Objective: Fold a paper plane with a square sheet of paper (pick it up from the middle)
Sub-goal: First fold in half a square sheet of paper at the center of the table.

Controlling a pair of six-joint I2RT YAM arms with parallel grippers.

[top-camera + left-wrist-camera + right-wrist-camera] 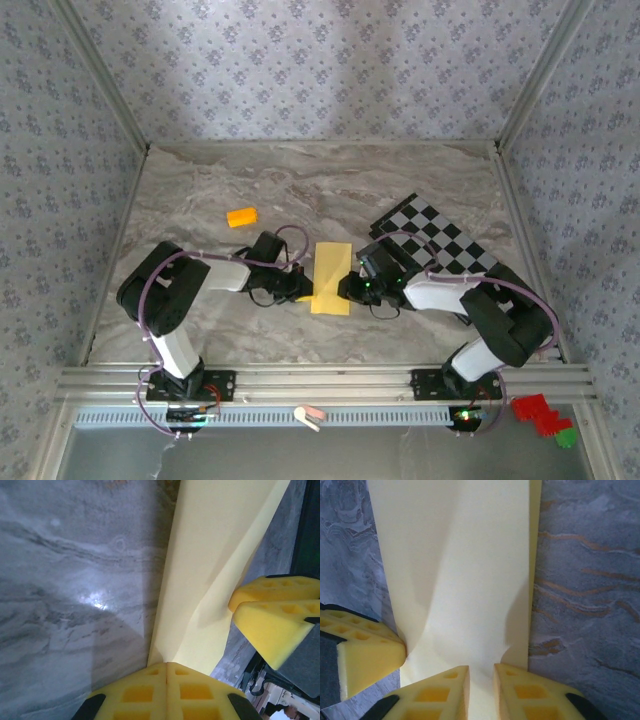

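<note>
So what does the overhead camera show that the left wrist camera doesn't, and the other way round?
Overhead adds the wide scene: an orange block and a checkered board lying away from the work. The left wrist camera adds the close-up: the left pincer pinched shut on the paper at its corner. Both show the yellow paper, the marble table and the right pincer at the paper's other side.
</note>
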